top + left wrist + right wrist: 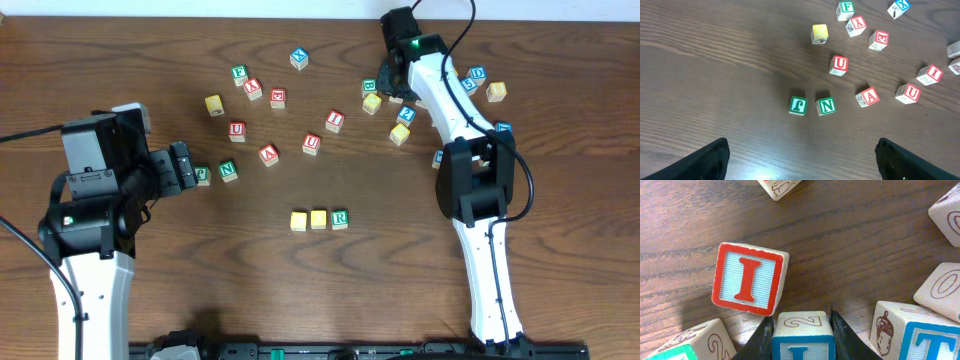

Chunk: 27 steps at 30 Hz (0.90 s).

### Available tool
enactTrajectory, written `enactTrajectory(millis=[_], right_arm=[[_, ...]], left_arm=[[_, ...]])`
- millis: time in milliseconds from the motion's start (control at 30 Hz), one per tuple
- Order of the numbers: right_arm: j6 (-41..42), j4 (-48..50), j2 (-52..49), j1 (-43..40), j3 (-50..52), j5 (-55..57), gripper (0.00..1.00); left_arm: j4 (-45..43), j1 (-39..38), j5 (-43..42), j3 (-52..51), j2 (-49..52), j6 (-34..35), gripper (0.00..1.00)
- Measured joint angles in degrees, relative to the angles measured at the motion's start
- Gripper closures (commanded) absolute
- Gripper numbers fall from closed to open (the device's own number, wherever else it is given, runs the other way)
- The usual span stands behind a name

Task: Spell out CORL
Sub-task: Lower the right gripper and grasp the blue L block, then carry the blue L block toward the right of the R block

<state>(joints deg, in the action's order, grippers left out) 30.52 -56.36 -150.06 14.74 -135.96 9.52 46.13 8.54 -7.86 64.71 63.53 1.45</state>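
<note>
step in hand: pickup of the fourth letter, by judgement; three cubes already stand in a row near the middle of the bench [100,60]: a yellow cube [298,220], a second yellow cube [318,219], then the green r cube [340,218], close side by side
right hand [801,316]: down in the far right cluster, fingers [762,340] set against both sides of a blue-framed cube [802,340]; cube appears gripped but not lifted
left hand [801,145]: spread wide, holding nothing, parked at the left, near the green n cube [826,106]
task thing, location: blue-framed cube sits in the far right scatter, just beside the red i cube [749,279] and a blue t cube [920,340], well apart from the row
next move calls for: a straight lift clear of the crowding neighbours, a carry to the row, a set-down just right of the green r cube, letter up and in line
hidden or unclear: the gripped cube's letter is cut off at the frame's lower edge, only the top of one blue stroke shows, so l is likely, not confirmed; yellow cubes' letters unreadable from overhead; right arm covers part of the cluster
</note>
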Motion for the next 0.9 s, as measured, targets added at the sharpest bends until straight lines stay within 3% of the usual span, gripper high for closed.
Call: enactTrajectory(millis=[200,333,500,633,900], right_arm=[[-2.08,-3.41,1.86,0.00,0.09,-0.28,0.80],[-4.28,-7.91,8.37,0.00,0.17,-0.26,0.81],[-6.62,-21.68,22.95,0.00,-0.07,-0.31,0.95],[-7.45,-32.44,27.96,0.00,-0.13,-0.74,0.99],[-9.77,-38.32,28.28,1.66,0.00,-1.70,0.99]], left_arm=[[0.00,0.00,0.00,0.00,0.00,0.00,0.08],[-0.04,0.00,0.00,0.00,0.00,0.00,0.08],[-0.09,0.00,0.00,0.00,0.00,0.00,0.08],[0.04,0.00,0.00,0.00,0.02,0.00,0.08],[0.02,0.00,0.00,0.00,0.00,0.00,0.08]])
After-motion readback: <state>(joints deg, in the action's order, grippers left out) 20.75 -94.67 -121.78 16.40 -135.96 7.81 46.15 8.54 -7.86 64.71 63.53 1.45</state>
